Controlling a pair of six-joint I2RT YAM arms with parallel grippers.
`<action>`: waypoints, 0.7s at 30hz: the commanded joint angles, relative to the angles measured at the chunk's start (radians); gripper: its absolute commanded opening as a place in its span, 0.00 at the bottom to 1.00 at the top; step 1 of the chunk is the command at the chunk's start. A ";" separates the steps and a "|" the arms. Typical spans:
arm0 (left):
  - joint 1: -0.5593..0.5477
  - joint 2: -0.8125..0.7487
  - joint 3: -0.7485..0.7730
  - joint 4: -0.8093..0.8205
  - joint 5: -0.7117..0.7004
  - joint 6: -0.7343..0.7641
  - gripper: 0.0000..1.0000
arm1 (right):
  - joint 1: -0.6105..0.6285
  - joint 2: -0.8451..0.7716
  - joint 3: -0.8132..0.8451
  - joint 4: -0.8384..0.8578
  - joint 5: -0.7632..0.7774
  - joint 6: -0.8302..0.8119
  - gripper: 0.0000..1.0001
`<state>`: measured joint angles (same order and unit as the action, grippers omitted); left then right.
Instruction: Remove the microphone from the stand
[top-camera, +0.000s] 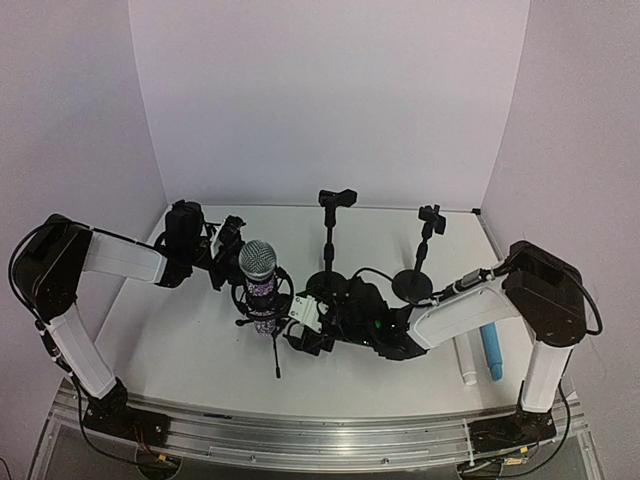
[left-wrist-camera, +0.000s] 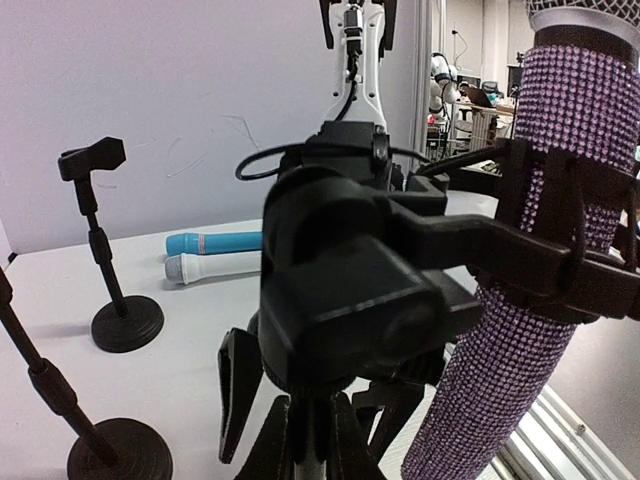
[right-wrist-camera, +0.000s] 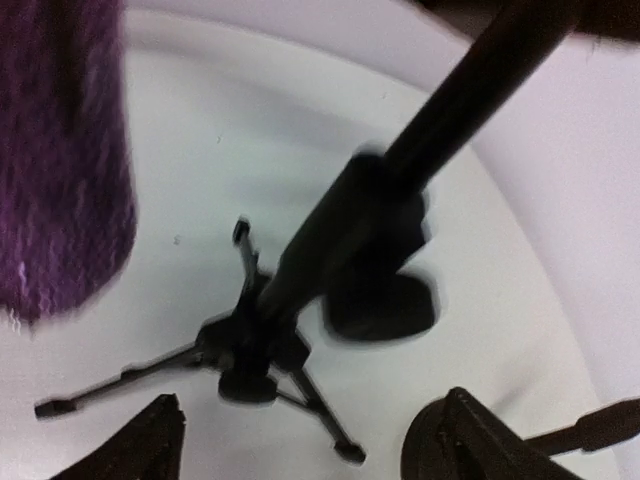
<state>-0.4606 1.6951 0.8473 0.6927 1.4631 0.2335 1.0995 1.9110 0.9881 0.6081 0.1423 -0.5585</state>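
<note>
Microphone (left-wrist-camera: 585, 110): glittery purple cylinder, silver mesh dome

A taller clip stand (top-camera: 329, 243) and a shorter clip stand (top-camera: 412, 288) stand upright side by side on the white surface (top-camera: 190, 345). A blue microphone (top-camera: 492, 352) and a white microphone (top-camera: 467, 362) lie together near its right edge.

We log the microphone (top-camera: 258, 265) upright in the tripod stand (right-wrist-camera: 330, 240), left of centre on the table (top-camera: 170, 350). The left gripper (top-camera: 228, 252) sits just left of the microphone, and the right gripper (top-camera: 305, 322) is just right of the stand, lower down. Behind and to the right of the tripod stands a round-base stand (top-camera: 328, 283), with a second round-base stand (top-camera: 412, 287) further right. At far right, beside the right arm, one spare microphone (top-camera: 467, 365) lies on the table, with another spare microphone (top-camera: 491, 350) just right of it.
</note>
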 joint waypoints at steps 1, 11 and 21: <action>-0.009 0.008 -0.032 -0.032 -0.120 -0.010 0.00 | 0.013 -0.047 -0.089 -0.070 0.043 0.121 0.91; -0.009 0.019 -0.139 -0.021 -0.192 -0.006 0.00 | 0.011 -0.206 -0.262 -0.071 0.060 0.332 0.94; -0.009 0.043 -0.201 -0.064 -0.261 0.046 0.02 | 0.010 -0.318 -0.290 -0.099 0.076 0.396 0.96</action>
<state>-0.4667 1.6947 0.6916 0.7618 1.2875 0.2880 1.1061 1.6693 0.7145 0.5135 0.2035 -0.2212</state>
